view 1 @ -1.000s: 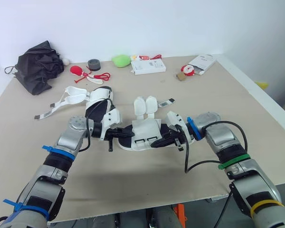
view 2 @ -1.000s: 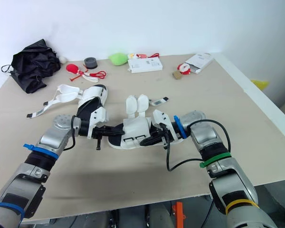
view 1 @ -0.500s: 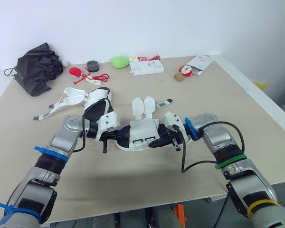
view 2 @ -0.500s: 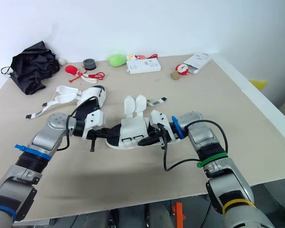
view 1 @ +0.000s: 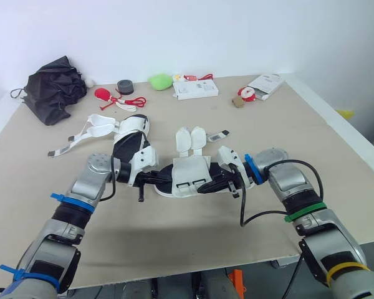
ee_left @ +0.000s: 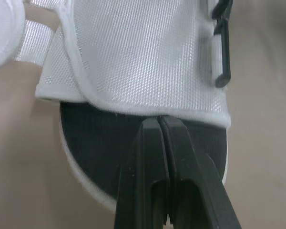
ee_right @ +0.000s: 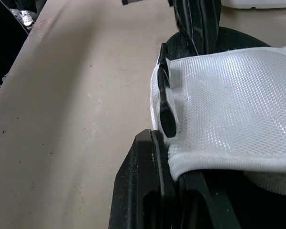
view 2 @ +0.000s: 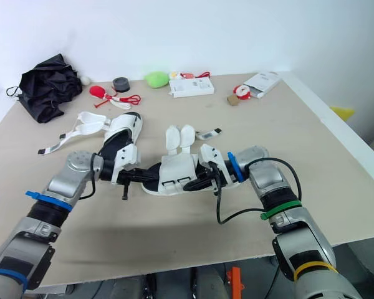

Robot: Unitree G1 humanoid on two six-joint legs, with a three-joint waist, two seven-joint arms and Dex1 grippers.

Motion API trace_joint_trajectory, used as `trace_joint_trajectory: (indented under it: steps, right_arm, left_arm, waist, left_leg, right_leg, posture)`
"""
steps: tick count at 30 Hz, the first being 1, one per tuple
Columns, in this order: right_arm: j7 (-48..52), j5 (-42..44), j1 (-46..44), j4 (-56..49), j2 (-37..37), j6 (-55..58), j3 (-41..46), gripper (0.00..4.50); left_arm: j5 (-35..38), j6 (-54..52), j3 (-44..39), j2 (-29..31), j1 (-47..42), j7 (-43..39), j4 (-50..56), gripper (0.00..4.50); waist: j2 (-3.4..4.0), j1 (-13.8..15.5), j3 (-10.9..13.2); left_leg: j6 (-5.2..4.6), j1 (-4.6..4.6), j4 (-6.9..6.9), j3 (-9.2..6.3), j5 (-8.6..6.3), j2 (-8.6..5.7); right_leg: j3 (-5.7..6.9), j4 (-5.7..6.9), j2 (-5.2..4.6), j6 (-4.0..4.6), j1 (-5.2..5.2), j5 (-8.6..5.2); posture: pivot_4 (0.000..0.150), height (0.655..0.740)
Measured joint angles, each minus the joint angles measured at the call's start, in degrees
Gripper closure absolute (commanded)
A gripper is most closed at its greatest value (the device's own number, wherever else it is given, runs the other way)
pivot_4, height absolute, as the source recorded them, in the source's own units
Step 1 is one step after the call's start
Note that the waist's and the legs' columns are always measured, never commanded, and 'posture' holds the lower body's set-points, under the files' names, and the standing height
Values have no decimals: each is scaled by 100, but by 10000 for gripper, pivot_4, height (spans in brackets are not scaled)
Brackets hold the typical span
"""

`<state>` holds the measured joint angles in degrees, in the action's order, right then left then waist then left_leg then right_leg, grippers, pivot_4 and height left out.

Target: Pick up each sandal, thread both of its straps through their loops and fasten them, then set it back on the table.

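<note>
Although the left arm has swung a little, the sandal stays mid-table. The left gripper is shut empty at its flap hem and the right gripper clamps the mesh (straps seemingly unfastened).

The beige table bears a white sandal lying between the left gripper and the right gripper. A second sandal, its straps loose, lies just beyond the left gripper. Well beyond both grippers, along the far edge from the left gripper's side to the right's, lie a crumpled black umbrella, a red object with cords, a grey tape roll, a green lump, a white box and a white packet.
</note>
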<state>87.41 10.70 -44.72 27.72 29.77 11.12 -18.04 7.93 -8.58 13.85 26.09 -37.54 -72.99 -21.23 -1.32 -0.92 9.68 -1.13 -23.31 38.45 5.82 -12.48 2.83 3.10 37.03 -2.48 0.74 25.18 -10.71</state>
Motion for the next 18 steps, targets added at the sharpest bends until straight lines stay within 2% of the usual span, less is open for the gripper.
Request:
trace_joint_trajectory:
  steps: [6, 16, 18]
  right_arm:
    - [7, -5, 41, -76, 50, 43, 3, 45000]
    - [-1, -46, 49, -187, 48, 229, -10, 45000]
    - [5, -43, 49, -223, 48, 302, -10, 38574]
  left_arm:
    - [2, 163, -73, -234, 177, 128, 16, 44360]
    - [117, 823, -149, -236, 289, 34, -495, 44360]
    - [160, 865, -177, -238, 300, -12, -544, 45000]
  waist:
    - [3, 9, -18]
    - [-4, 16, -60]
    - [-4, 15, -61]
  left_leg:
    - [1, 0, -1, -5, 0, -10]
    - [6, 1, -7, -6, -4, -10]
    - [7, 1, -9, -7, -5, -10]
  right_leg:
    - [-1, -2, -9, -4, -3, -2]
    - [5, -3, -13, 2, -2, -9]
    - [6, -3, -11, 3, -1, -12]
  posture:
    - [1500, 7400]
    - [1500, 7400]
    - [1500, 7400]
